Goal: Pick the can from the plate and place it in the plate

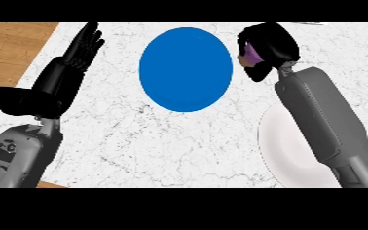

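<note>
One purple can (253,53), probably light, rigid and slick-sided, so best held around its middle, sits enclosed in the curled right hand (271,40) just right of the blue plate (185,69), while the left hand (81,52) rests spread well left of that plate.

Purple can (252,54): mostly hidden inside the curled fingers of the black right hand (273,41). Only a sliver shows, shape unreadable. White round plate (282,148): right side covered by the grey right forearm (322,114). Grey left forearm (25,156): cut off at the lower left edge.
</note>
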Robot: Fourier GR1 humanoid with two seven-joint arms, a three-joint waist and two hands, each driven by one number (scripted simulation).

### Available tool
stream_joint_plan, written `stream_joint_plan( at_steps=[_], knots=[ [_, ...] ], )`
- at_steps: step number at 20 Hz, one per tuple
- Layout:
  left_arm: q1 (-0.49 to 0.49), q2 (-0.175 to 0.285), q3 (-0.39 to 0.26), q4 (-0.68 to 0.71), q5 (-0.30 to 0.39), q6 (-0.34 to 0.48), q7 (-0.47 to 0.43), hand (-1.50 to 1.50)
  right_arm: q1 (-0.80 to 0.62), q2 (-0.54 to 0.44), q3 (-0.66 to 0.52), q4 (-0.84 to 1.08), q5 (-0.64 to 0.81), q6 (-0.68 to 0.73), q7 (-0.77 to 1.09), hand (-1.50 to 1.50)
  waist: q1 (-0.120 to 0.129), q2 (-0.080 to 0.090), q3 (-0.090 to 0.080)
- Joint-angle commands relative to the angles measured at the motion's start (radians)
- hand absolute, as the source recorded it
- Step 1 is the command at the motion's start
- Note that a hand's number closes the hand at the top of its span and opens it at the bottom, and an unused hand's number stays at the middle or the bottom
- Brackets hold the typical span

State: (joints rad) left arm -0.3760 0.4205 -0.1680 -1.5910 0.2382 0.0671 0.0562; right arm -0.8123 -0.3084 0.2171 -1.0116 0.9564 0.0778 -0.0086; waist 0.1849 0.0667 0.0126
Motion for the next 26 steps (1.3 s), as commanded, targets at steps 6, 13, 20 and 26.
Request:
stream_joint_plan(
  at_steps=[6, 13, 20, 26],
  knots=[
    [-0.017, 0.0, 0.014, 0.032, -0.006, 0.015, 0.016, 0.0, -0.125, -0.03, -0.11, 0.054, -0.364, 0.229, -0.622, 1.5, -0.047, -0.007, -0.004],
    [-0.021, 0.007, 0.024, 0.024, -0.012, 0.013, 0.017, 0.0, -0.278, -0.115, -0.119, 0.284, -0.417, 0.437, -0.91, 1.5, -0.054, -0.021, -0.011],
    [0.013, -0.007, 0.024, 0.005, -0.02, 0.029, 0.03, 0.0, -0.374, 0.031, -0.06, 0.47, -0.412, 0.377, -0.93, 1.5, -0.068, -0.035, -0.012],
    [-0.007, -0.006, 0.029, 0.033, -0.033, 0.027, 0.049, 0.0, -0.473, 0.18, -0.016, 0.599, -0.398, 0.352, -0.866, 1.5, -0.089, -0.037, -0.013]
  ],
)
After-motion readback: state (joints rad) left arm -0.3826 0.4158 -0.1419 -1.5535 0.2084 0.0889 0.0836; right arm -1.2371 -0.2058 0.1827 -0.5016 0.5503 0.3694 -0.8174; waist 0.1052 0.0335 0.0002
